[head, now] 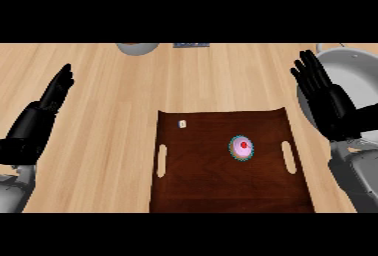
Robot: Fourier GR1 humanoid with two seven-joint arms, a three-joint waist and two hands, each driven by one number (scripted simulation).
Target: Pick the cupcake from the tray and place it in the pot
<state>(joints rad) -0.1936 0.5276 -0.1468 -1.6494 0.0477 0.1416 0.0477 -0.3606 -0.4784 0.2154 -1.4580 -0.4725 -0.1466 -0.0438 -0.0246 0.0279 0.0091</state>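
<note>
As 2 hands rest, 1 cupcake (ctr tray).

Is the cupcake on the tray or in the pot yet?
On the tray: the cupcake sits on its dark surface, right of centre.

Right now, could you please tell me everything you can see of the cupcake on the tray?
The cupcake is seen from above: a round shape with a teal frilled wrapper edge, pale pink icing and a red dot in the middle. It stands upright on the dark wooden tray, right of its centre, near the right handle slot. Only the tray touches it.
</note>
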